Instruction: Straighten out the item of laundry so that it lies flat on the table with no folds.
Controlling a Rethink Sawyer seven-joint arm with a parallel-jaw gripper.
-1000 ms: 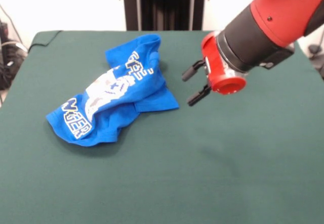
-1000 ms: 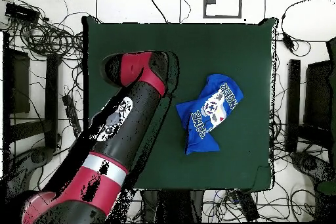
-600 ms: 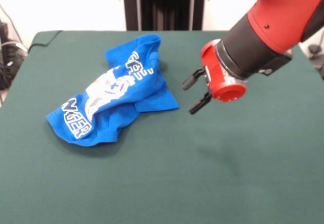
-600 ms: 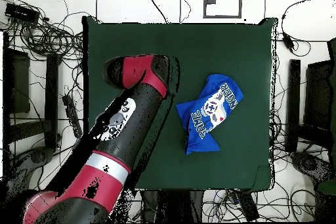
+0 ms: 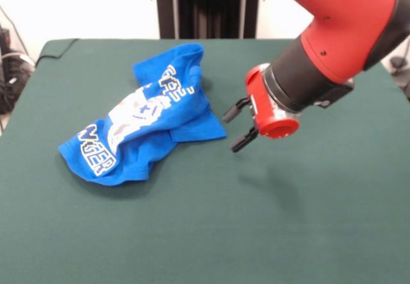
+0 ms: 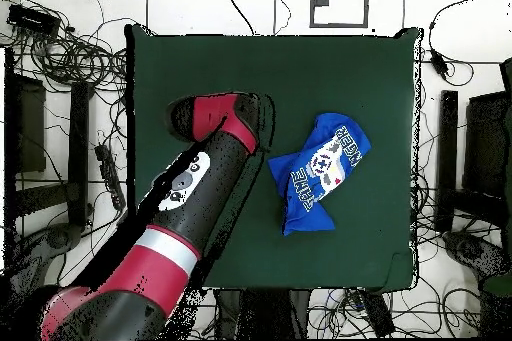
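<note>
The item of laundry (image 5: pixel 144 125), a bright blue T-shirt with white lettering, lies crumpled and folded over itself on the dark green table (image 5: pixel 211 233). From overhead the shirt (image 6: pixel 318 170) sits right of the table's (image 6: pixel 330 67) middle. My gripper (image 5: pixel 234 129) hovers just right of the shirt's nearest corner, a little above the cloth. Its two black fingers (image 5: pixel 229 112) stand apart, open, with nothing between them. In the overhead view the red and black arm (image 6: pixel 200 182) covers the gripper.
Cables and dark equipment (image 6: pixel 65 52) surround the table on the floor. A black pedestal column (image 5: pixel 208 5) stands behind the table's far edge. A small fold of cloth (image 5: pixel 57 45) shows at the far left corner of the table.
The gripper has moved down and toward the shirt, closing the gap to its right corner. Its fingers stay apart. The shirt has not moved.
</note>
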